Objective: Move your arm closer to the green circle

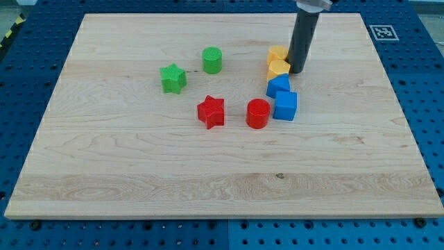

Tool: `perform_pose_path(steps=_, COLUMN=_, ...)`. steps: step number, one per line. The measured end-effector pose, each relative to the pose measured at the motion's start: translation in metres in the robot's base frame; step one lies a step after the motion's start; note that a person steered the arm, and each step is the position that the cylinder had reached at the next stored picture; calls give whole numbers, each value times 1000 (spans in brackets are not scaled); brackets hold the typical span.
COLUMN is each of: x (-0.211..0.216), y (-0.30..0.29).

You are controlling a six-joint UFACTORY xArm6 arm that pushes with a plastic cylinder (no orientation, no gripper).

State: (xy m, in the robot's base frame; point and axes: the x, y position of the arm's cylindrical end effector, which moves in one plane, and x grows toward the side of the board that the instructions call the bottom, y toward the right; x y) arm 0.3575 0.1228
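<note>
Wooden board [208, 187]: its near edge lies closest to the viewer, and it rests on a blue perforated table [35, 42]. A fiducial marker [383, 31] sits at the board's top-right corner.

My tip [297, 71]: the dark rod stands upright near the view's top, its end just right of two yellow blocks [278, 62]. It has no jaws and grasps nothing.

Below the yellow pair sit two blue blocks [283, 97], packed close together. A red cylinder [258, 113] stands just left of the lower blue one.

Red star [211, 111]: left of the red cylinder, apart from it.

Green star [173, 78]: furthest toward the view's left.

Green circle [212, 60]: up-right of the green star, well left of my tip.
</note>
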Motion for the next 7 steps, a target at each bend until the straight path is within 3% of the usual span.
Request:
perform_pose_path(steps=2, x=38, y=24)
perform_pose_path(steps=3, x=39, y=72)
perform_pose_path(steps=4, x=20, y=89)
perform_pose_path(steps=5, x=-28, y=89)
perform_pose_path(steps=6, x=-72, y=50)
perform_pose_path(steps=7, x=-80, y=-33)
